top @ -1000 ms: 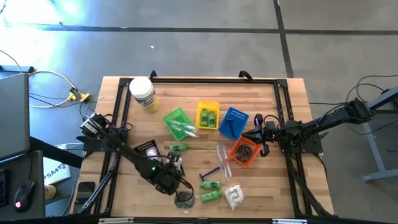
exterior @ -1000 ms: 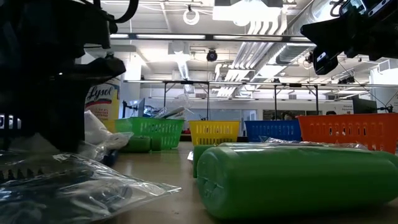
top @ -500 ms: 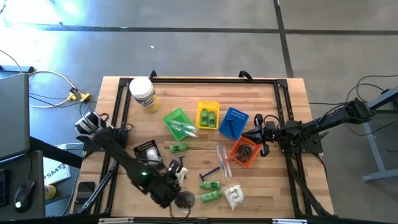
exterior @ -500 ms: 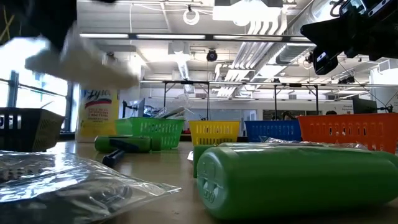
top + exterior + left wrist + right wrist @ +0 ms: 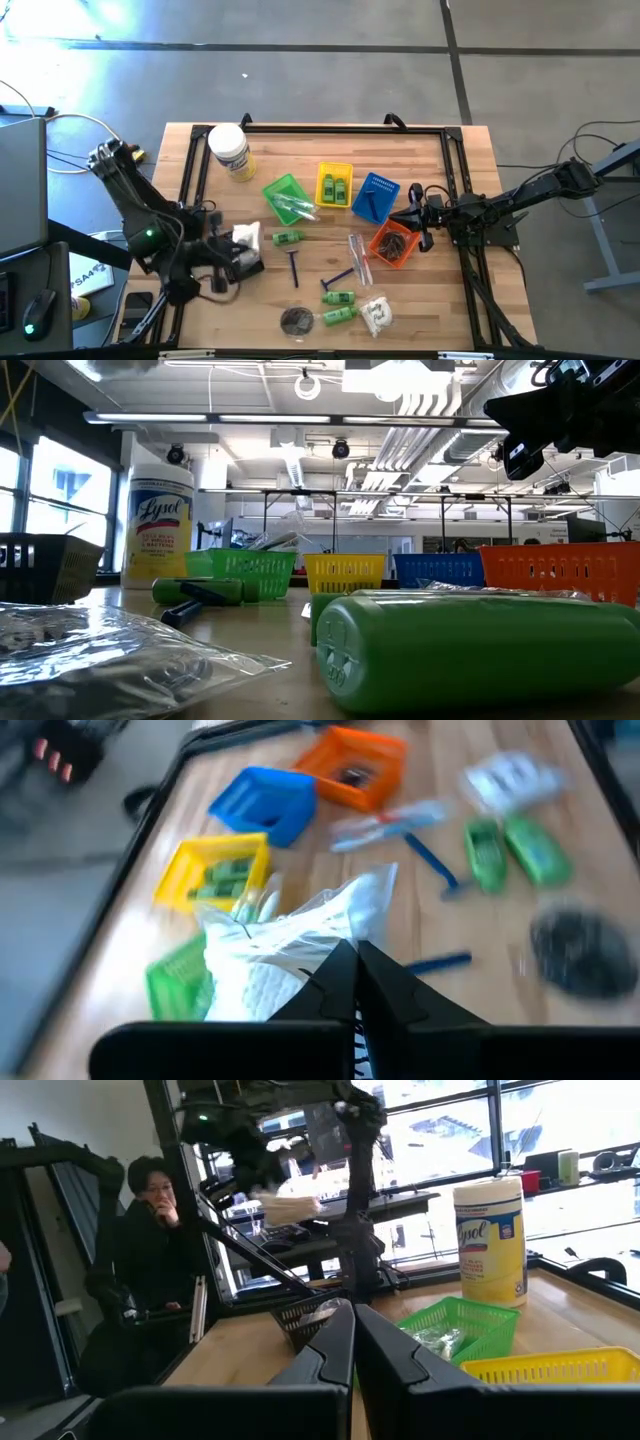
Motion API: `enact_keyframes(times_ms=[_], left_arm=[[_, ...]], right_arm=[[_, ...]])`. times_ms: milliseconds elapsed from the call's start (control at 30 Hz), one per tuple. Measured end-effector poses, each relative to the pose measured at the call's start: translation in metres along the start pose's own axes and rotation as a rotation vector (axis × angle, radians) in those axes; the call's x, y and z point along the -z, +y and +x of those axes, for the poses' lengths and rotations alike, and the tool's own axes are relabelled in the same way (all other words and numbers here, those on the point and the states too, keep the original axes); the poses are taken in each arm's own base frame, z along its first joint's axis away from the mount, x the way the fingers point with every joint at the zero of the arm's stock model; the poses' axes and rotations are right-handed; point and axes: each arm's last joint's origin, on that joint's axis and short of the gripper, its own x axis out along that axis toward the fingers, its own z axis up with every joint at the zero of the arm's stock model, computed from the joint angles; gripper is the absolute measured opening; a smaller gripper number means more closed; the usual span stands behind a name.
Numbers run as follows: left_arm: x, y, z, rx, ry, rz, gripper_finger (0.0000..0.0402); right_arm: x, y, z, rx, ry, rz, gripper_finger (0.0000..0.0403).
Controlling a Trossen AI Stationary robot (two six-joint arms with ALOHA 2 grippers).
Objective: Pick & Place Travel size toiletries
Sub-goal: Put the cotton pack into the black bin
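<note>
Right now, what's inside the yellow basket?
The yellow basket holds two small green bottles lying side by side. Whether anything lies under them cannot be seen.

A grey concrete floor, crossed by dark seams, is seen around the wooden surface from above. Yellow and white cables are laid at the upper left of that frame. In the low view, a white ceiling with pipes and strip lights is shown, and bright windows at the left. A seated person is seen at the left of the right wrist view.
</note>
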Motion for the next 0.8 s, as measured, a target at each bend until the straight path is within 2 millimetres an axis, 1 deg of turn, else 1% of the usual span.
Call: enact_keyframes(times_ms=[67,133,333,400,500,633,800], left_arm=[[0.013,0.006,0.002,-0.013,-0.023,-0.137,0.0001],[0.026,0.005,0.008,-0.012,-0.037,-0.235,0.0001],[0.063,-0.014,0.038,0.0,-0.046,-0.4,0.0001],[0.077,-0.017,0.046,-0.023,-0.033,-0.446,0.0001],[0.092,-0.017,0.054,-0.072,-0.022,-0.489,0.0001],[0.102,-0.019,0.058,-0.114,0.0,-0.527,0.0001],[0.105,-0.021,0.057,-0.111,0.02,-0.565,0.0001]], right_arm=[[0.0,0.0,0.0,0.0,0.0,0.0,0.0003],[0.0,0.0,0.0,0.0,0.0,0.0,0.0003],[0.0,0.0,0.0,0.0,0.0,0.0,0.0003],[0.0,0.0,0.0,0.0,0.0,0.0,0.0003],[0.0,0.0,0.0,0.0,0.0,0.0,0.0003],[0.0,0.0,0.0,0.0,0.001,0.0,0.0003],[0.0,0.0,0.0,0.001,0.004,-0.001,0.0003]])
